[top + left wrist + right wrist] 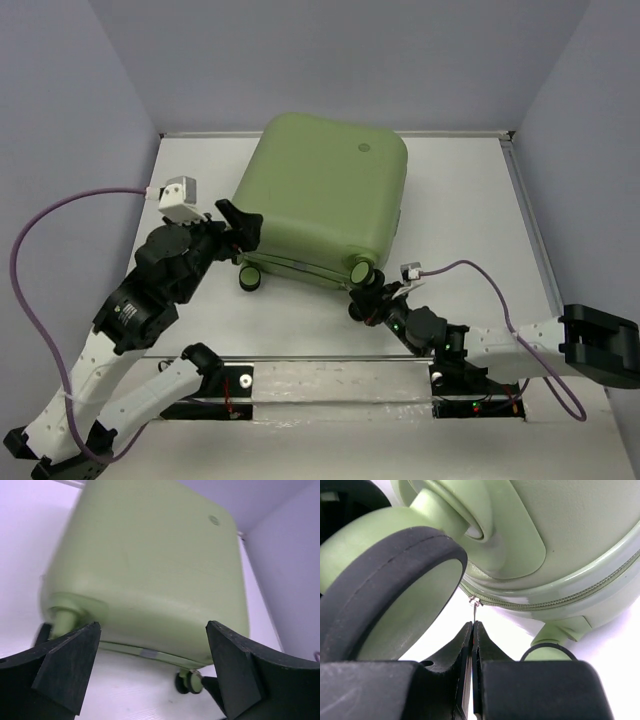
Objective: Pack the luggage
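Right gripper [473,626] pinched shut on thin zipper pull [476,606]; left gripper [152,635] wide open, empty, by luggage's [325,195] near-left corner. Luggage lies flat mid-table [470,220], lid down. Shell prob. stiff, slick, bulky: work via pull, not shell.

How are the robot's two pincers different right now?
The left pincer is wide open, while the right pincer is squeezed shut. The left pincer holds nothing, but the right pincer pinches the tiny metal zipper pull. The left pincer sits by the luggage's left wheel, and the right pincer sits by the right wheel. Both are black and point at the luggage's wheeled edge.
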Robot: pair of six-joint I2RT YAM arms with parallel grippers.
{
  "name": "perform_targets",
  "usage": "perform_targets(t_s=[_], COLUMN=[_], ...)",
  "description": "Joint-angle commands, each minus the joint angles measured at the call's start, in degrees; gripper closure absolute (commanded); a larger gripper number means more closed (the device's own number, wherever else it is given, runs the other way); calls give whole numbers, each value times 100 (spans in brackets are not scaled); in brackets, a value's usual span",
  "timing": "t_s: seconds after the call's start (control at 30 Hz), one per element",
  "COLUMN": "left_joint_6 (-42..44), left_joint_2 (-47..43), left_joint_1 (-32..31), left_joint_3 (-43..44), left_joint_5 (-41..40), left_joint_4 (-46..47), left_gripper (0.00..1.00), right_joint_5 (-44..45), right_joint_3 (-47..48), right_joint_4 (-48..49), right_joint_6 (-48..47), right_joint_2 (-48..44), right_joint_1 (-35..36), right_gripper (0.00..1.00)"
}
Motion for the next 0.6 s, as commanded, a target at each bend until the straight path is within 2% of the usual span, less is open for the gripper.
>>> perform_targets(t_s=[0.0, 0.07, 0.13, 0.23, 0.27, 0.37, 0.47, 0.5, 0.57], left_joint_6=[-35, -150, -239, 103, 287, 867, 1500, 1589, 1739], left_joint_2=[-15, 177, 363, 503, 696, 855, 996, 1066, 1206], left_joint_1=[259, 417, 540, 829, 1135, 1515, 2182, 2262, 2298], left_joint_3=[268, -12, 91, 48, -39, -417, -374, -321, -338], left_joint_5=[-1254, -1447, -1614, -1476, -1066, -255, 465, 537, 1221], left_joint_4=[-1904, -2081, -2309, -2283, -2283, -1968, -1590, -1546, -1317], left_gripper=[1, 1, 1, 1, 1, 1, 1, 1, 1], right_joint_5=[-282, -344, -423, -441, -467, -511, -598, -608, -634], right_joint_3=[195, 283, 309, 327, 301, 248, 222, 222, 187], right_joint_4=[-236, -393, -437, -683, -753, -850, -1017, -1035, -1053], right_joint_6=[-33, -87, -139, -209, -236, -324, -359, -350, -298], right_joint_2=[-57, -30, -100, -363, -451, -750, -908, -918, -900], right_joint_1=[168, 168, 168, 168, 168, 115, 115, 115, 115], right_gripper=[93, 93, 93, 93, 93, 93, 93, 93, 93])
